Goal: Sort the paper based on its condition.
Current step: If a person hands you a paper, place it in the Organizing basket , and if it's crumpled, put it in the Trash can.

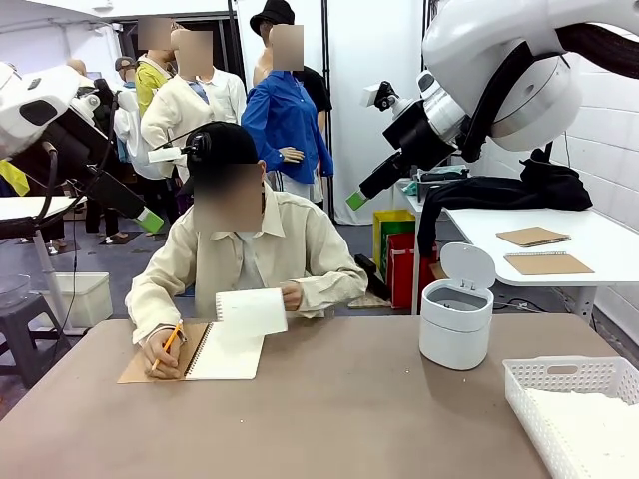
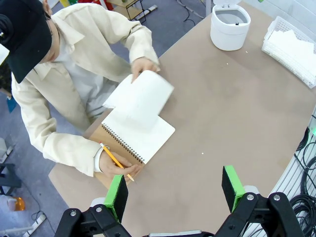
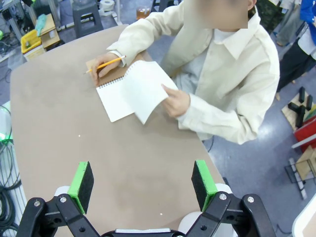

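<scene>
White paper [image 2: 143, 96] was the thing to sort, and one sheet stood lifted off an open spiral notebook [image 2: 148, 140], well ahead of and below the left gripper [image 2: 174, 190]. A person's hand [image 2: 143, 65] held its far edge up, probably to free it or turn it; whether it was bound to the spiral could not be told. The person's other hand [image 2: 116, 169] held a pencil [image 2: 114, 159] on the brown cover, likely steadying the notebook. Both grippers hung high above the tabletop [image 2: 222, 113], fingers spread wide with nothing between them, seemingly waiting for a sheet. The right gripper [image 3: 142, 183] looked down on the same sheet from the opposite side. More paper lay in a lattice tray [image 1: 559, 371] far ahead of the left gripper and off to its side, beside a white bin [image 1: 456, 324] whose lid stood open, likely for spoiled sheets
</scene>
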Controlling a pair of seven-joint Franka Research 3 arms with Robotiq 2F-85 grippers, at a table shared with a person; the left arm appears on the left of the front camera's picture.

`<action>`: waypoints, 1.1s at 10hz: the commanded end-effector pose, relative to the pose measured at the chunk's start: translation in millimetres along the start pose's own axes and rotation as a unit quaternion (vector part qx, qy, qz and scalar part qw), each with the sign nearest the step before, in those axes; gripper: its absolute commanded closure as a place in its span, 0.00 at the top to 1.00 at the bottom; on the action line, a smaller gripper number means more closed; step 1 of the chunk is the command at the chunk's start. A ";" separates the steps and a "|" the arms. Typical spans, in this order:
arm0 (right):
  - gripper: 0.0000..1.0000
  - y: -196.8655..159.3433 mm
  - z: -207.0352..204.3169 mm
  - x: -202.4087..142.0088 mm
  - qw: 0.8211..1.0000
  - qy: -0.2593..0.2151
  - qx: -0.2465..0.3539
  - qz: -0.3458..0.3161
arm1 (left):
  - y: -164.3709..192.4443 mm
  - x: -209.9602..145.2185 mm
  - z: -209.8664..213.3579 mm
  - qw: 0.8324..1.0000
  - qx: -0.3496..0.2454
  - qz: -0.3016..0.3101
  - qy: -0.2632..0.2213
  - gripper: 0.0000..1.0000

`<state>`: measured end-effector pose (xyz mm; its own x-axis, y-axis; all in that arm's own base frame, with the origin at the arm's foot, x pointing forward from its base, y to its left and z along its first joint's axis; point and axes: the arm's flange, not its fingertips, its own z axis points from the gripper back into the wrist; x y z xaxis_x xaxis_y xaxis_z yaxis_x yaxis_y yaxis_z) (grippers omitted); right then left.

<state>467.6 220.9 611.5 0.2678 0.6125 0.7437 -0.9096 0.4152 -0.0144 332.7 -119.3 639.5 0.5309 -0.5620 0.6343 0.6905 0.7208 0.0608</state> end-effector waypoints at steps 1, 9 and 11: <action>1.00 -0.4 0.6 -0.1 1.000 -0.005 0.003 -0.001 | 1.0 -0.6 0.1 1.000 -0.003 0.003 -0.001 1.00; 1.00 -0.4 0.6 -0.1 1.000 -0.005 0.003 -0.001 | 1.0 -0.6 0.1 1.000 -0.003 0.003 -0.001 1.00; 1.00 -0.4 0.6 -0.1 1.000 -0.005 0.003 -0.001 | 1.0 -0.6 0.1 1.000 -0.003 0.003 -0.001 1.00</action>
<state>467.6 220.9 611.5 0.2678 0.6125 0.7437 -0.9096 0.4152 -0.0144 332.7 -119.3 639.5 0.5309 -0.5620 0.6342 0.6905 0.7208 0.0608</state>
